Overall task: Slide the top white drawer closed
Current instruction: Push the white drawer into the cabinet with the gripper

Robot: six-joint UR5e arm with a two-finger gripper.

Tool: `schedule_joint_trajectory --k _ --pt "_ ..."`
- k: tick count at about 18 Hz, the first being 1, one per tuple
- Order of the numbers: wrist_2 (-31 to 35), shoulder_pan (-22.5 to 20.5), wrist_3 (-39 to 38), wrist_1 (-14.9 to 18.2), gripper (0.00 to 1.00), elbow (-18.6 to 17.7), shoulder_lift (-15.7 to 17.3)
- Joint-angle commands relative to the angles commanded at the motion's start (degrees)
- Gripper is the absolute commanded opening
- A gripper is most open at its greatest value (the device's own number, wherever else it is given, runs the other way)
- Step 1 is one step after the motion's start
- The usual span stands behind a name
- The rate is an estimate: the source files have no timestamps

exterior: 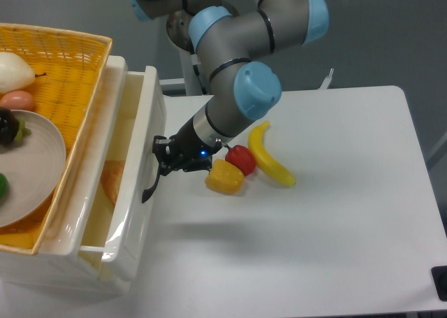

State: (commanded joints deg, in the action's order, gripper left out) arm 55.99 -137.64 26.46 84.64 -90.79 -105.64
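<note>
Here the gripper (pixel 162 162) pressed against the top white drawer (pixel 137 165), at its black handle (pixel 149 189). Whether the fingers stood apart or together could not be told. The drawer was partly open.

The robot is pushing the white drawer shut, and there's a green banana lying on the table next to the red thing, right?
Not quite: the banana is yellow, not green, as the camera view shows. The rest holds: the gripper is at the top white drawer, and the banana lies on the table beside the red piece.
</note>
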Motion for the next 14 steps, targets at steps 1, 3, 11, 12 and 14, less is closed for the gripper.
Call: schedule_joint_trajectory --k 1,3,11,12,14 --pt "0.0 0.0 -0.3 0.0 0.12 0.1 0.0" --pt "0.0 1.0 -1.1 -0.1 0.12 0.4 0.0" --pt "0.0 2.5 -4.0 -1.7 0.12 0.9 -0.5" --pt "0.1 2.5 -4.2 -1.7 0.12 0.9 -0.6" --pt "0.1 3.2 -5.0 -2.1 0.12 1.2 -1.0"
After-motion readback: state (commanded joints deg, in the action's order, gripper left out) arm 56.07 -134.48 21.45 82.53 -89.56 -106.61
